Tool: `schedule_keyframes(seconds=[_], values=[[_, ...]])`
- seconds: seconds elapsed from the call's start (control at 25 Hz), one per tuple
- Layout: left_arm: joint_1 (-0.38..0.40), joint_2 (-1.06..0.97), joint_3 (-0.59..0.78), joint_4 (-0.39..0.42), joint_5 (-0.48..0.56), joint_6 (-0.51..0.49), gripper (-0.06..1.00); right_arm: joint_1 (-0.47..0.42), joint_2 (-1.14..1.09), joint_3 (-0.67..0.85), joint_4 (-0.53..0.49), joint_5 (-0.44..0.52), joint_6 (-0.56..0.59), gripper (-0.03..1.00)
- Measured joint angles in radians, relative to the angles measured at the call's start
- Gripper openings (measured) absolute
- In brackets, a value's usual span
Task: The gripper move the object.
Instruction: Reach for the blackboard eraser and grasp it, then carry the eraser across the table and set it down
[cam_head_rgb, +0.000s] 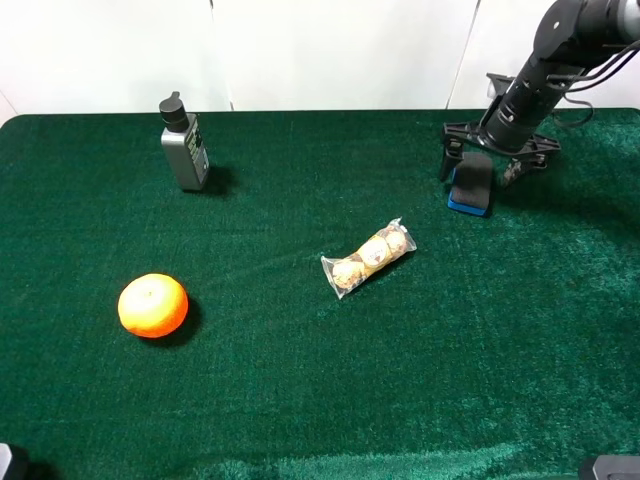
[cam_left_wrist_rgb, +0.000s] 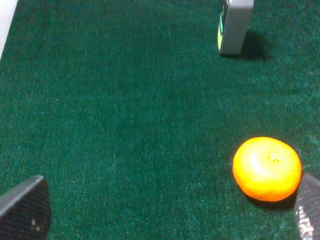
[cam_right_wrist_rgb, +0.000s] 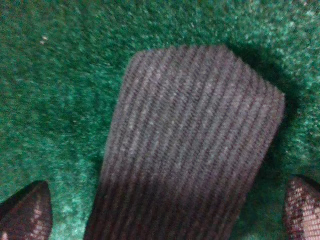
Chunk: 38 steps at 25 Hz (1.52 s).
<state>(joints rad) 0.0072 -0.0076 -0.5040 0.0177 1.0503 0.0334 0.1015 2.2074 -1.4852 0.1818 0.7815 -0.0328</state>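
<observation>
1. Right gripper (cam_right_wrist_rgb: 163, 212): the jaws are spread wide and hold nothing. One fingertip (cam_right_wrist_rgb: 25, 212) shows at each side of the wrist view. Both stand clear of the block between them.
2. Eraser block (cam_head_rgb: 471, 185): it lies flat on the green cloth (cam_head_rgb: 300, 400), directly under the right gripper and between its two fingers. The ribbed dark grey felt faces up. In the high view a blue base edge shows at its near end. It sits in the far right part of the table.
3. Right arm (cam_head_rgb: 545, 70): black, with cables. It comes down from the upper right corner of the high view to the gripper.
4. Left gripper (cam_left_wrist_rgb: 167, 212): the jaws are wide apart and empty, with bare cloth between them.
5. Orange (cam_left_wrist_rgb: 267, 168): it rests on the cloth, well below the left gripper, in the near left part of the table.
6. Grey bottle (cam_head_rgb: 184, 145): it has a black cap and stands upright at the far left, well apart from the orange.
7. Packet of buns (cam_head_rgb: 368, 258): a clear wrap holding three round buns. It lies diagonally near the table centre, well apart from the eraser block.
</observation>
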Motion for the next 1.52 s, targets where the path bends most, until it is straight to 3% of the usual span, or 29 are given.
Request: schedule_keyframes(seconds=[0.56, 0.92, 1.52], values=[[0.0, 0.0, 0.0, 0.0, 0.0, 0.0, 0.99, 0.0, 0.013, 0.0, 0.0, -0.02, 0.0, 0.69], [0.0, 0.0, 0.0, 0.0, 0.0, 0.0, 0.99, 0.0, 0.013, 0.0, -0.004, 0.005, 0.007, 0.41], [0.0, 0.0, 0.0, 0.0, 0.0, 0.0, 0.99, 0.0, 0.001, -0.002, -0.005, 0.024, 0.007, 0.4]])
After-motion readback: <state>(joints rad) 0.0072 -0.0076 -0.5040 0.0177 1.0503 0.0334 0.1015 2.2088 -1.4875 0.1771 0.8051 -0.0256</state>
